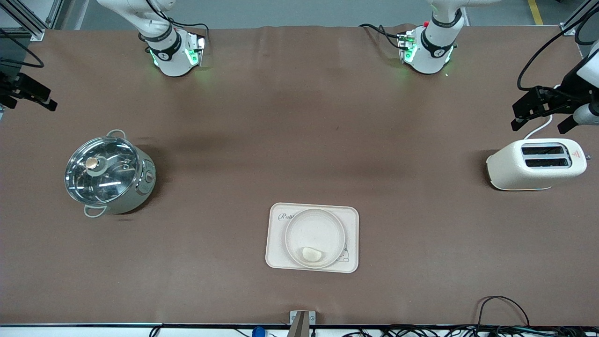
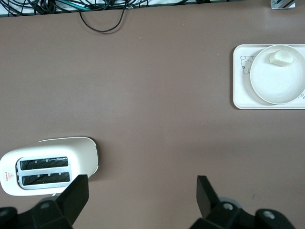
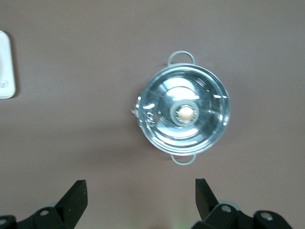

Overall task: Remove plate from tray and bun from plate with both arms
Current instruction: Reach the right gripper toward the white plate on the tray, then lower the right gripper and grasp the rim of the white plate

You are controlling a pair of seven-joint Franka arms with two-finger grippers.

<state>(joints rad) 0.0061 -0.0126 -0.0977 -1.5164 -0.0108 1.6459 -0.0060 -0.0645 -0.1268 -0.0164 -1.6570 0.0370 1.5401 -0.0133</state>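
- Locate the tray [image 1: 276,252] on the half of the table nearest the front camera, about midway between the two arms' ends. The plate [image 1: 314,229] sits on it, and the bun [image 1: 312,254] lies in the plate, against the rim on the side nearest the front camera.
- Note the orientation: the tray's long axis runs from one arm's end of the table toward the other. The plate is round and has no heading. The bun's slightly longer dimension follows the same line as the tray.
- Expect the plate to be stiff, smooth and probably slippery. Take it by the raised rim, on a section clear of the bun.
- Treat the bun as light and soft. Pinch it gently across its short width, since a hard grip would likely dent it.
- Expect the tray to slide if the plate drags, so lift the plate straight up.
- Check the left gripper [image 2: 138,191]: it hovers beside the toaster [image 1: 538,164], fingers spread wide, holding nothing.
- Check the right gripper [image 3: 138,191]: it hovers near the lidded pot [image 1: 108,172], fingers likewise wide apart and empty.
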